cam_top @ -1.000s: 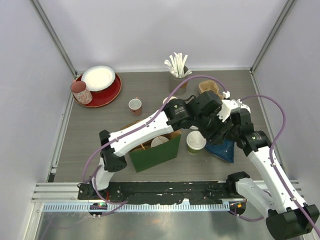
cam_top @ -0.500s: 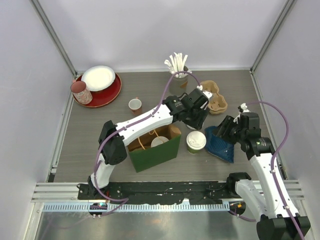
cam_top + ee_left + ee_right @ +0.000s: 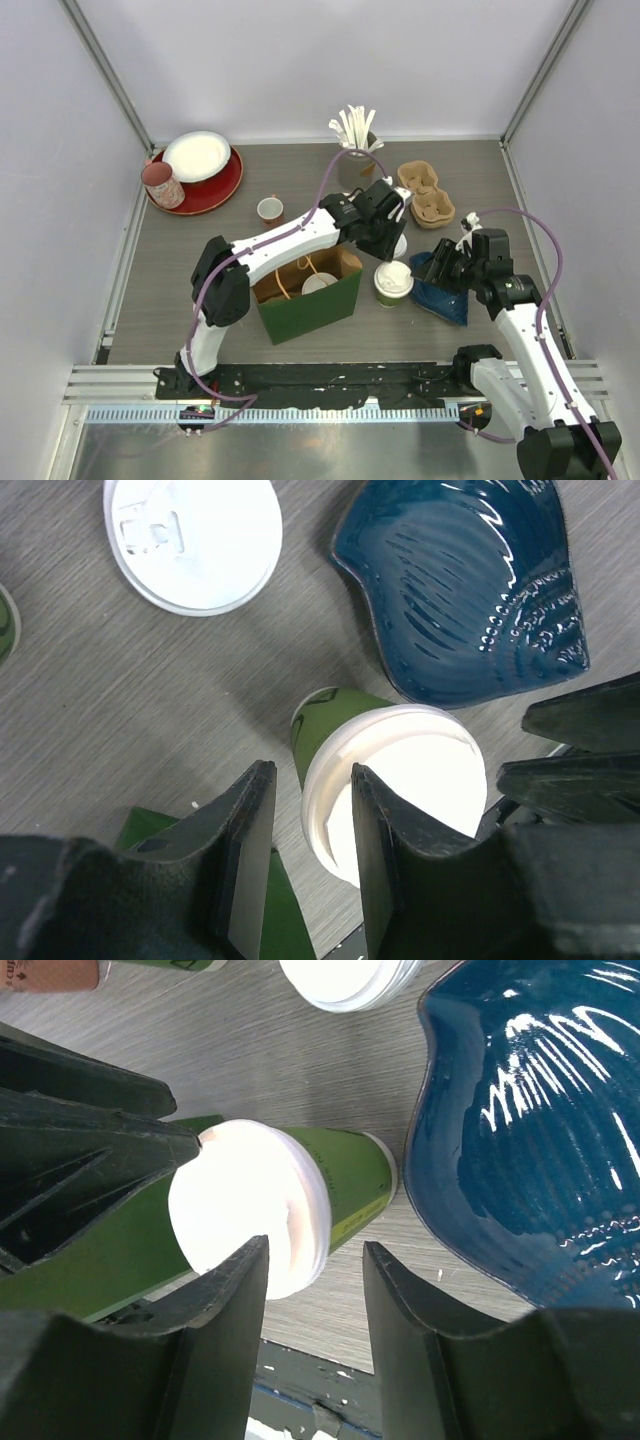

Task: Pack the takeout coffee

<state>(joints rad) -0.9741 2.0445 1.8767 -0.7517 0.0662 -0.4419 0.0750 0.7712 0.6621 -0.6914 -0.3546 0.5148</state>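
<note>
Lidded green cup (image 3: 393, 282) upright on the tabletop (image 3: 200, 265) between green bag (image 3: 312, 305) and blue dish (image 3: 448, 296), left hand (image 3: 310, 772) spread over its lid rim, right hand (image 3: 315, 1248) spread just beside it

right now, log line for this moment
left gripper open over lidded green cup | right gripper open beside it | cup outside green bag

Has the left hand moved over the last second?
Yes. The left hand swung left off the cardboard carrier, which now shows fully, and hangs over the lidded cup.
</note>
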